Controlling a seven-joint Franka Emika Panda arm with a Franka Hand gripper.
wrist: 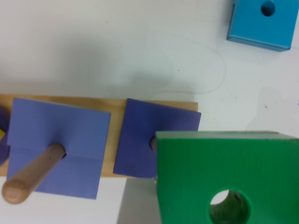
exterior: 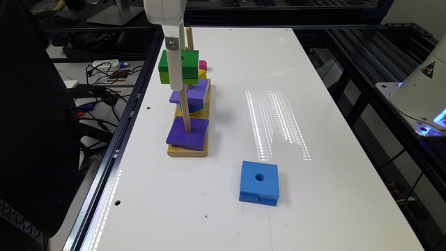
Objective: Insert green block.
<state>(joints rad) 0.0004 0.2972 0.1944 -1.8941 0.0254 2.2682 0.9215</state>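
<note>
The green block (exterior: 190, 68), dark green over lime with a round centre hole, hangs in the air above the wooden peg board (exterior: 188, 151). My gripper (exterior: 177, 82) is shut on it, with a white finger running down its near face. In the wrist view the green block (wrist: 201, 168) sits close to the camera, partly covering a purple block (wrist: 149, 140) and the peg in it. A dim shape shows through its hole, but I cannot tell what. A bare wooden peg (wrist: 32, 179) rises through another purple block (wrist: 58, 144).
The board carries a near purple block (exterior: 188, 136) on a peg (exterior: 185, 115), a second purple block (exterior: 191, 92) over a blue piece, and yellow (exterior: 202, 74) and pink pieces behind. A blue block (exterior: 259, 183) lies apart on the white table (exterior: 313, 104). The table's edge runs close by at the exterior view's left.
</note>
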